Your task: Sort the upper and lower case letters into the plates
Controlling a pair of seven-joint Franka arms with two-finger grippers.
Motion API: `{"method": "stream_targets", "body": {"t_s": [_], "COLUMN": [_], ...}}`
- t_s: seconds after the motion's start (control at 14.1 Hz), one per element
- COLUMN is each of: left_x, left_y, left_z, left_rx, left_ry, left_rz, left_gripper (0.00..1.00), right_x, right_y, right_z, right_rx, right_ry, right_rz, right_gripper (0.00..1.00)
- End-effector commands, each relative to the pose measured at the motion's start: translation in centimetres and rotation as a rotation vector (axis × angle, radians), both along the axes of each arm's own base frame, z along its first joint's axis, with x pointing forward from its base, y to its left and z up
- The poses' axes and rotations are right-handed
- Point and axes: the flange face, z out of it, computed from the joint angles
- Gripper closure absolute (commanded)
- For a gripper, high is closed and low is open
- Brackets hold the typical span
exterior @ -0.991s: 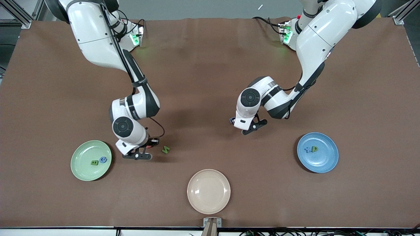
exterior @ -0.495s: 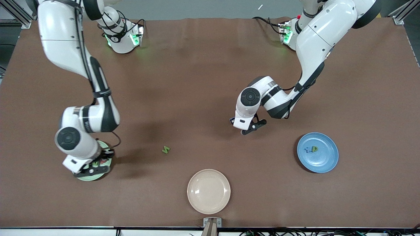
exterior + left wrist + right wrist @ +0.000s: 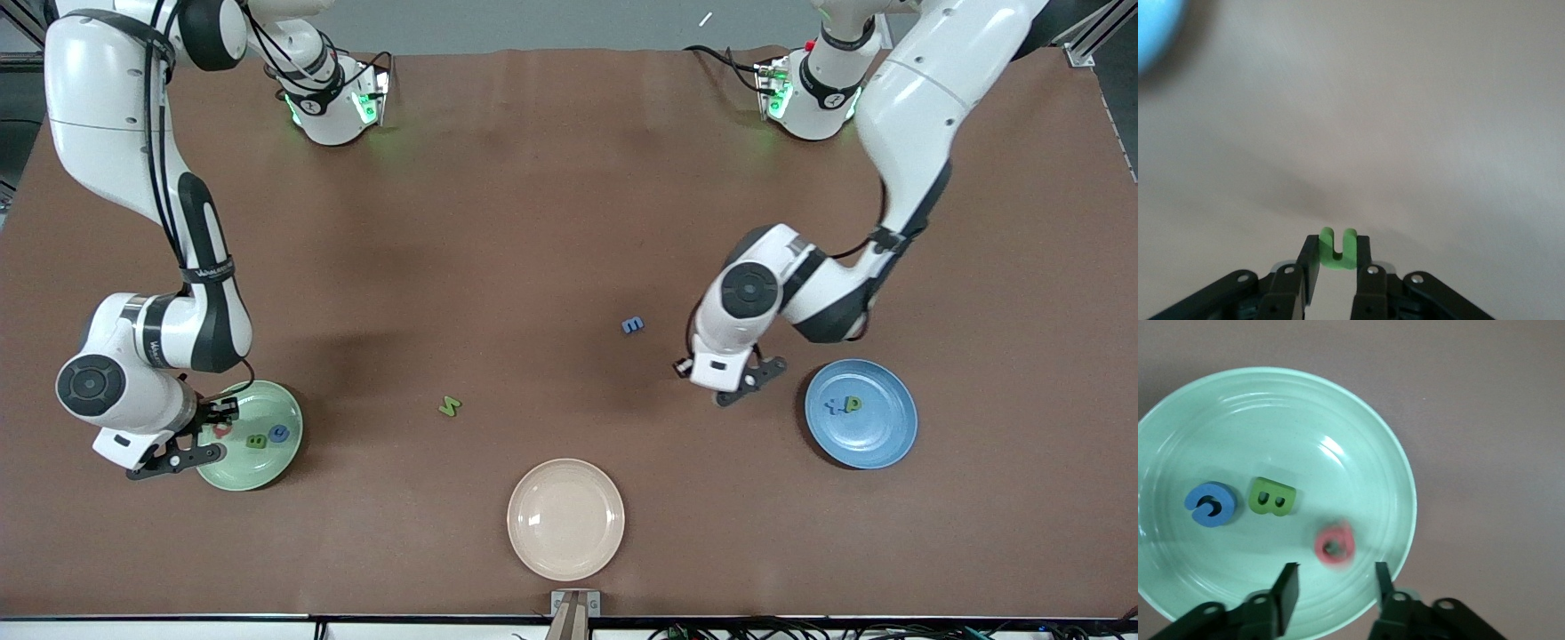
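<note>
— Green is what I'm carrying: my left gripper point(image 3: 736, 388) is pinching a little green letter point(image 3: 1337, 248) by its outer edges, prongs poking out past the fingers point(image 3: 1309, 267), over bare table just beside the blue plate point(image 3: 861, 413).

— Why pinched that way?

— It's thin, so my fingers squeeze across its width, on the edges. The blue plate already has a blue letter point(image 3: 833, 406) and a green one point(image 3: 852, 404) lying touching in it, so I judge mine belongs there too.

— And your other claw?

— My right gripper point(image 3: 174, 458) is spread wide at the rim of the mint plate point(image 3: 1395, 463), holding nothing. A pinkish-red letter point(image 3: 1334, 545) lies in that plate near the fingers, with a green B point(image 3: 1271, 498) and a blue letter point(image 3: 1209, 504) beside it (so three sit there).

— What's left?

— A green letter point(image 3: 450, 406) and a blue letter point(image 3: 632, 324) lie loose on the table, well apart. The beige plate point(image 3: 565, 519) holds nothing.
</note>
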Motion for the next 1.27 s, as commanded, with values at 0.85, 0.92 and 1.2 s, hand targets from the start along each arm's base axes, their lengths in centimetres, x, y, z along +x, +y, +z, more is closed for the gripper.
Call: {"method": "stream_targets", "body": {"t_s": [0.85,0.92,1.2], "left_x": [6.5,6.5,5.5], "left_y": [20.5,20.4,15.1], "left_z": [0.2,0.5,1.9], "left_rx": [0.153,0.155,0.112], "left_ry": [0.098,0.092,0.082], "left_rz": [-0.339,-0.339,-0.371], "left_gripper": [0.05,0.00,0.00], "right_x": [-2.5,-2.6,-3.4], "right_y": [27.8,28.6,32.2], "right_z": [-0.1,-0.6,-4.1], "right_rx": [0.210,0.212,0.236], "right_ry": [-0.101,-0.118,-0.187], "right_rz": [-0.523,-0.570,-0.650], "right_gripper": [0.18,0.18,0.18]}}
